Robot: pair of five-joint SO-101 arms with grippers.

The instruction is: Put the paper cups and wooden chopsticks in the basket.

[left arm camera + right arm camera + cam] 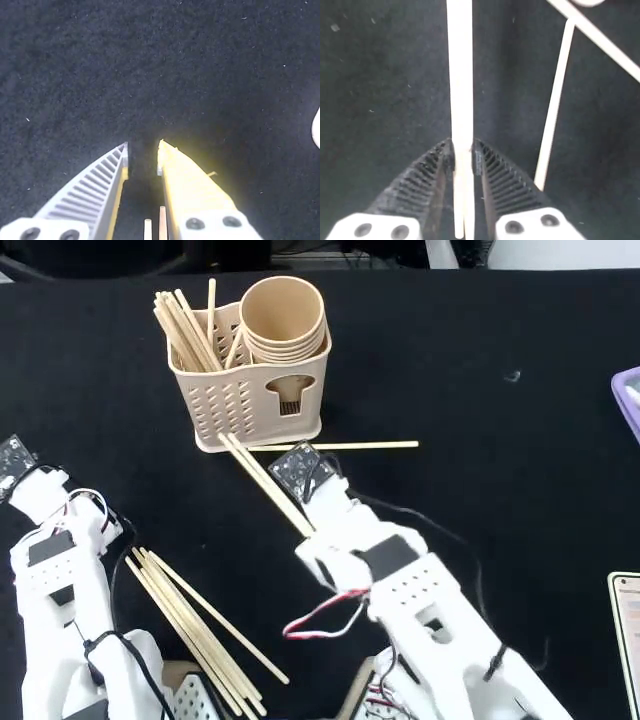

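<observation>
Clearly the move ahead turns on the pair of chopsticks (460,75) pinched in the right gripper (462,145), whose jaws are pressed onto the sticks near their near ends. In the high view the pair's long axis runs on a diagonal away from that gripper, and the far tips lie at the foot of the basket (250,400), touching it or just short of it; I cannot tell which. The sticks point at the basket's base, not its mouth, so my judgement is that they must be raised and tipped toward upright before they can clear the rim.

The paper cups (285,315) stand stacked in one compartment of the basket. The compartment beside them holds a sheaf of leaning sticks — there appears to be room for more.

A single loose chopstick (345,446) lies flat just beside the basket's foot, crossways to the held pair and close to its tips. A low sweep could knock it.

Near the left arm a bundle of chopsticks (200,625) lies on the table (480,390), well apart from the basket. The left gripper (142,150) hangs over bare cloth, its jaws a narrow gap apart with nothing between the tips — the right arm is plainly the nearer to the basket.
</observation>
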